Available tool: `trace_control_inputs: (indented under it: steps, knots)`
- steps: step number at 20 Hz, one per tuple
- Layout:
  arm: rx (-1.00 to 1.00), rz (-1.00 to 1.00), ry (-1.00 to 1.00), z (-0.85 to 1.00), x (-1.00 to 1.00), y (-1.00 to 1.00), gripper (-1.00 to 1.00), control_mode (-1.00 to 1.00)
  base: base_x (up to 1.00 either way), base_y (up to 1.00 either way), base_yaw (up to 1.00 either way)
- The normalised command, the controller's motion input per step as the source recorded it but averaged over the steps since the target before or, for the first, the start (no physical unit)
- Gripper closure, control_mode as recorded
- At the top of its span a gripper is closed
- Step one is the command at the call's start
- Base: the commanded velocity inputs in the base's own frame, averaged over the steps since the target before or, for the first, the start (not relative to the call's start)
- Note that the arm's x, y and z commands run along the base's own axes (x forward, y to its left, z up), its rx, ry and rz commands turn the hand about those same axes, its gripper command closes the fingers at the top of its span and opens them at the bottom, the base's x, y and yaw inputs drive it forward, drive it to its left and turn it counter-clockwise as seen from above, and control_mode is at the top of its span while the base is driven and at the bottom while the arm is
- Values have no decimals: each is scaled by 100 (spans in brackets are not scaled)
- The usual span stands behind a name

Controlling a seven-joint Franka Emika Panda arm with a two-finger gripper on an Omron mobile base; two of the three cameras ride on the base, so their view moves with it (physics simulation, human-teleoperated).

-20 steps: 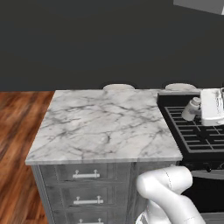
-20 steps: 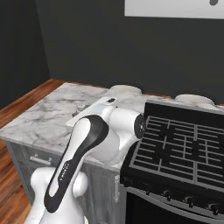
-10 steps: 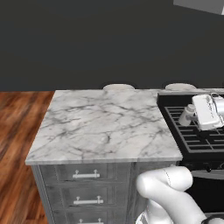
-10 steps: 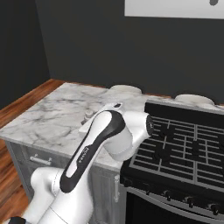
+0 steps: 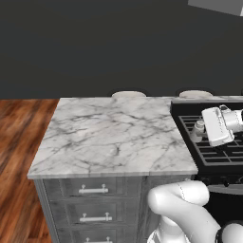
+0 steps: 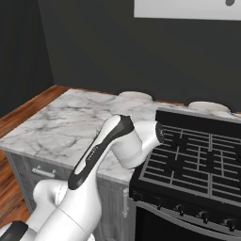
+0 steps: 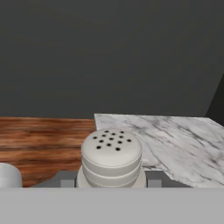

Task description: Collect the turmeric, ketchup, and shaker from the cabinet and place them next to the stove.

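The end effector is grasping the shaker, held in the air over the marble worktop, left of the stove. If it lets go here, the shaker could land on the marble worktop, not the grates to the right.

Flat, even rendered light, dim dark walls, soft faint shadows, sharp focus, no glare.

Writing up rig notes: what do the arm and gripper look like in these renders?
The arm is glossy white with rounded, tubular links, a dark stripe along one link and dark caps at the joints. The hand ends in a boxy white block. The gripper carries small grey fingers. No cables are visible, but there is small lettering on the dark stripe.
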Motion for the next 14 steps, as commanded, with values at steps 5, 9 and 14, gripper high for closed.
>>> trace_control_inputs:
  steps: [5, 9, 14]
  knots:
    - [-10, -3, 2, -34, 38, 0, 100, -100, 0, 0, 0]
    - [-4, 0, 5, -30, 48, -4, 100, -100, 0, 0, 0]
    - [0, 1, 4, -30, 53, -20, 100, -100, 0, 0, 0]
